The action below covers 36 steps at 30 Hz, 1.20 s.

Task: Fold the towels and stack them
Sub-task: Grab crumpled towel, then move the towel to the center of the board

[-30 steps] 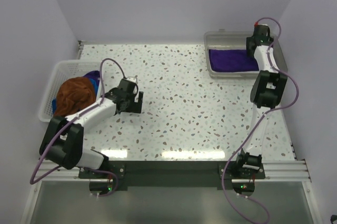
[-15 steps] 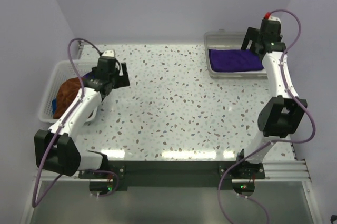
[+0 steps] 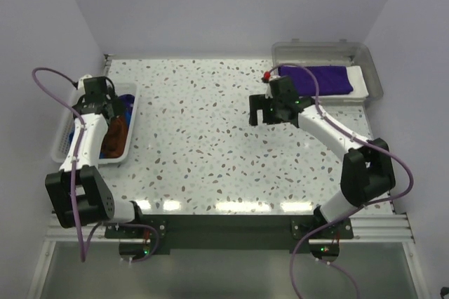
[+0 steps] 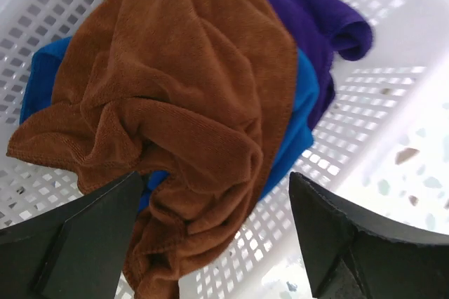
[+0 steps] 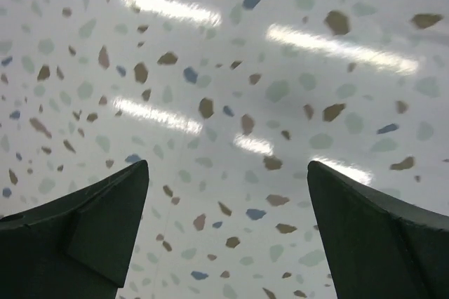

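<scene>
Left claw (image 4: 214, 197) agape over rust-brown towel (image 4: 175, 74); wrist view: blue towel (image 4: 306, 102) beneath

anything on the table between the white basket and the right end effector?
Nothing. It's bare speckled tabletop between the white basket and the right end effector, seen in the top external view.

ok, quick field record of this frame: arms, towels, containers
left fingers: open, empty, above the brown towel in the basket
right fingers: open, empty, over bare table
basket contents: brown towel on top, blue towel under it, purple towel lowest, all crumpled
tray: one folded purple towel on a folded white towel
folded so far: two of five
</scene>
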Each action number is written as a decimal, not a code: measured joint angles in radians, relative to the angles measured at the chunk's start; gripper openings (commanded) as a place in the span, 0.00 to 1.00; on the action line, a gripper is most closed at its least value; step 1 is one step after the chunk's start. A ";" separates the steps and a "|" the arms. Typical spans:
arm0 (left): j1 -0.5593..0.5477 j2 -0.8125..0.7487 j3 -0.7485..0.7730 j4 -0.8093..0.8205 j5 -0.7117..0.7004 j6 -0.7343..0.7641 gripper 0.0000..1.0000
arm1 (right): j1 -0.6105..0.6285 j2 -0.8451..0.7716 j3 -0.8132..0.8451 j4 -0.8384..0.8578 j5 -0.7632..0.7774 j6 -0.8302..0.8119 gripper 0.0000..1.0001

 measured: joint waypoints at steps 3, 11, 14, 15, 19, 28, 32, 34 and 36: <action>0.011 0.066 -0.001 -0.001 -0.037 -0.014 0.85 | 0.097 -0.001 -0.072 0.019 -0.031 0.000 0.99; 0.017 0.171 -0.050 0.012 -0.078 -0.044 0.10 | 0.151 -0.004 -0.199 0.054 -0.079 0.007 0.99; 0.017 0.166 -0.048 0.022 -0.079 -0.034 0.00 | 0.150 -0.009 -0.199 0.064 -0.079 0.005 0.99; 0.017 0.163 -0.043 0.019 -0.078 -0.032 0.00 | 0.150 -0.012 -0.198 0.064 -0.079 0.003 0.99; -0.002 0.146 0.024 -0.011 -0.092 -0.017 0.00 | 0.150 -0.024 -0.191 0.063 -0.079 0.000 0.99; -0.294 0.166 0.560 -0.102 -0.144 0.047 0.00 | 0.150 -0.106 -0.137 0.042 -0.063 -0.017 0.99; -0.429 0.196 0.763 -0.107 -0.111 0.074 0.00 | 0.150 -0.166 -0.132 0.032 -0.033 -0.021 0.99; -0.518 0.194 0.805 -0.105 -0.080 0.085 0.00 | 0.150 -0.201 -0.132 0.028 -0.019 -0.023 0.99; -0.600 0.183 0.800 -0.092 -0.049 0.094 0.03 | 0.150 -0.240 -0.132 0.028 -0.001 -0.028 0.99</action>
